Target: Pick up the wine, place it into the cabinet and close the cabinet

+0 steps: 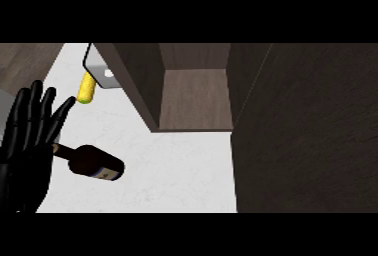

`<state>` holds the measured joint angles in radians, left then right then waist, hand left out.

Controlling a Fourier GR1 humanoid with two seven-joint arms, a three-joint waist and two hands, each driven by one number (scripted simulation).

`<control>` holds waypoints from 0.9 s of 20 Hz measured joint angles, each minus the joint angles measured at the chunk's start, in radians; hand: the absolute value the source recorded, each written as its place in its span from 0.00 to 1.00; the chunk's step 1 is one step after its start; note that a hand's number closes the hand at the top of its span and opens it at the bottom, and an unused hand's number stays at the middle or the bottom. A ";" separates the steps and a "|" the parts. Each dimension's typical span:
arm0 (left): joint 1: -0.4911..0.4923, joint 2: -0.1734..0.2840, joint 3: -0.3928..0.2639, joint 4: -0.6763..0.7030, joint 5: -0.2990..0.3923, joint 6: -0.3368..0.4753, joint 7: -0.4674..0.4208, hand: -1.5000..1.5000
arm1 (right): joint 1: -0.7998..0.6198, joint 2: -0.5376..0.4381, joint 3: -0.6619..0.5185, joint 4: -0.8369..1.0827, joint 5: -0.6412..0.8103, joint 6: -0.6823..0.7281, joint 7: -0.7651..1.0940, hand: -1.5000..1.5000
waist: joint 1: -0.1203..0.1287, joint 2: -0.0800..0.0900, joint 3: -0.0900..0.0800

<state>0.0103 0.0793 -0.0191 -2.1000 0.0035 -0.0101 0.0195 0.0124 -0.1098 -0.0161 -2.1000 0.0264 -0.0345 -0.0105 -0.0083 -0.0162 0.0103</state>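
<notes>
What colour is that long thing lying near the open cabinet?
Yellow. The corn cob shows in the head view, on the white counter left of the cabinet.

Left hand [26, 145] cut off by the view's left edge, palm only partly shown, forearm not made out. Wine bottle [94, 163] lying just right of the fingers [46, 107], neck tip hidden behind them, label [109, 174] too small to read. Yellow object [87, 89] above the fingertips, upper end hidden under a grey plate [103, 75], kind not told. Cabinet [193, 100] cut off at the top, its interior's back in view. Right hand nowhere in view.
</notes>
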 measured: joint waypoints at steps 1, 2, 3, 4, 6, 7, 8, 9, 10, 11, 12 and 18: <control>-0.009 0.015 0.013 -0.011 0.036 -0.023 0.015 0.00 | 0.010 -0.003 -0.007 -0.001 -0.013 0.010 -0.010 0.00 | 0.001 0.003 -0.002; -0.016 0.032 0.025 -0.009 0.083 -0.059 0.015 0.00 | 0.018 -0.005 -0.008 -0.002 -0.021 0.019 -0.019 0.00 | 0.002 0.006 -0.004; -0.015 0.051 0.032 -0.018 0.140 -0.105 0.017 0.00 | 0.027 -0.007 -0.003 -0.013 -0.028 0.030 -0.021 0.00 | 0.002 0.007 -0.006; -0.016 0.064 0.032 -0.016 0.195 -0.150 0.012 0.00 | 0.030 -0.012 0.001 -0.023 -0.038 0.042 -0.019 0.00 | 0.002 0.008 -0.007; -0.028 0.094 0.025 -0.010 0.309 -0.246 0.007 0.00 | 0.045 -0.022 0.011 -0.043 -0.059 0.070 -0.022 0.00 | -0.007 0.010 -0.010; -0.017 0.093 0.002 0.010 0.362 -0.276 0.031 0.00 | 0.051 -0.022 0.039 -0.040 -0.083 0.097 -0.008 0.00 | -0.008 0.014 -0.011; -0.007 0.097 -0.015 0.027 0.416 -0.304 0.056 0.00 | 0.062 -0.020 0.067 -0.040 -0.111 0.122 0.008 0.00 | -0.009 0.017 -0.012; 0.002 0.105 -0.022 0.042 0.473 -0.330 0.080 0.00 | 0.076 -0.020 0.092 -0.046 -0.135 0.145 0.025 0.00 | -0.010 0.018 -0.012; 0.009 0.120 -0.021 0.055 0.533 -0.357 0.104 0.00 | 0.093 -0.022 0.111 -0.055 -0.160 0.167 0.039 0.00 | -0.011 0.018 -0.012; 0.025 0.137 -0.019 0.057 0.594 -0.383 0.131 0.00 | 0.109 -0.029 0.125 -0.072 -0.181 0.184 0.061 0.00 | -0.009 0.016 -0.013; 0.032 0.163 -0.005 0.058 0.659 -0.403 0.158 0.00 | 0.128 -0.033 0.135 -0.094 -0.207 0.197 0.081 0.00 | -0.009 0.014 -0.013; 0.064 0.370 0.140 0.047 1.080 -0.473 0.322 0.00 | 0.212 -0.064 0.157 -0.261 -0.316 0.216 0.213 0.00 | 0.002 0.010 -0.012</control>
<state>0.0745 0.4491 0.1206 -2.0533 1.0833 -0.4827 0.3417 0.2244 -0.1742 0.1413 -2.3606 -0.2896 0.1813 0.2027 -0.0062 -0.0063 -0.0012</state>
